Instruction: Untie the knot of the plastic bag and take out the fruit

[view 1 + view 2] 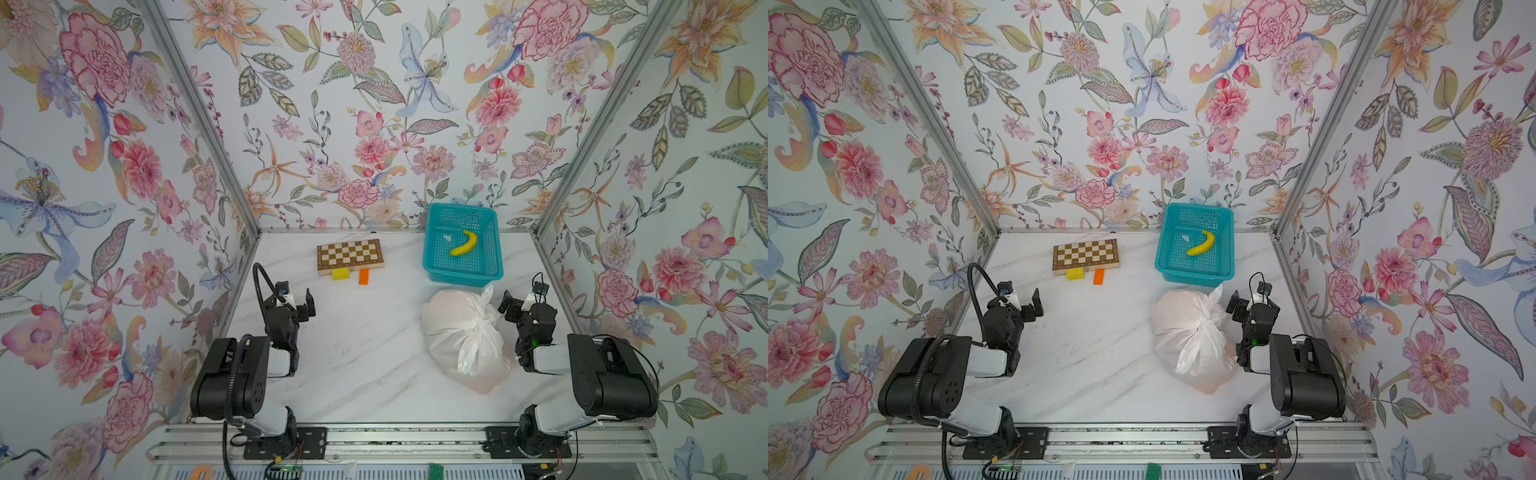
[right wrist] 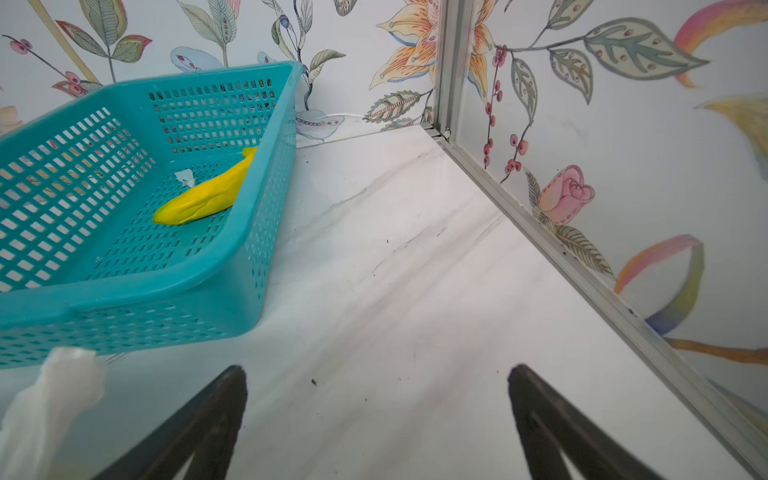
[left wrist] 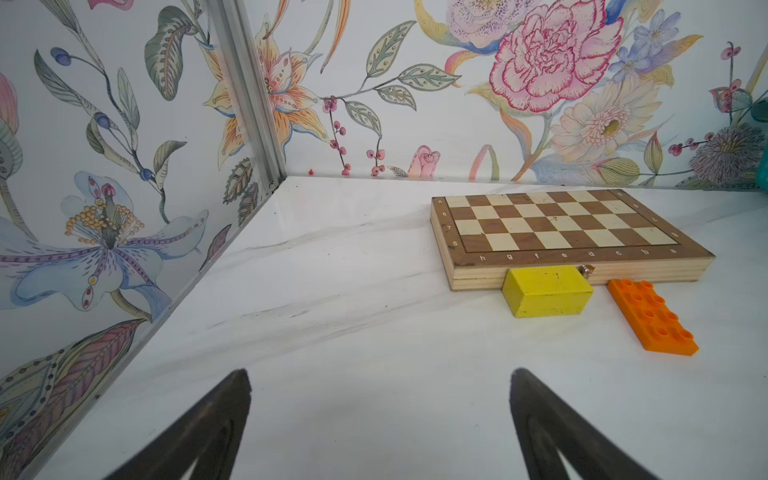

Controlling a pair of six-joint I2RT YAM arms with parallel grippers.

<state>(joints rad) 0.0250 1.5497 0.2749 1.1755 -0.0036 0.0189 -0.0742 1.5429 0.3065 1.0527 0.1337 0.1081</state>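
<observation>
Two arms sit folded low at either side of the table (image 1: 365, 353). The left gripper (image 1: 300, 301) and right gripper (image 1: 519, 301) both gape wide, holding nothing. One plastic bag (image 1: 453, 332), its knot (image 1: 482, 322) tied, lies just beside the right gripper, near one basket (image 1: 428, 249) holding one banana (image 1: 464, 243). One chessboard (image 1: 350, 255), one yellow block (image 1: 340, 273) and one orange block (image 1: 363, 276) sit nearer the left arm.

Table (image 1: 365, 353) centre free; basket (image 1: 461, 277) just behind plastic bag (image 1: 449, 328).
</observation>
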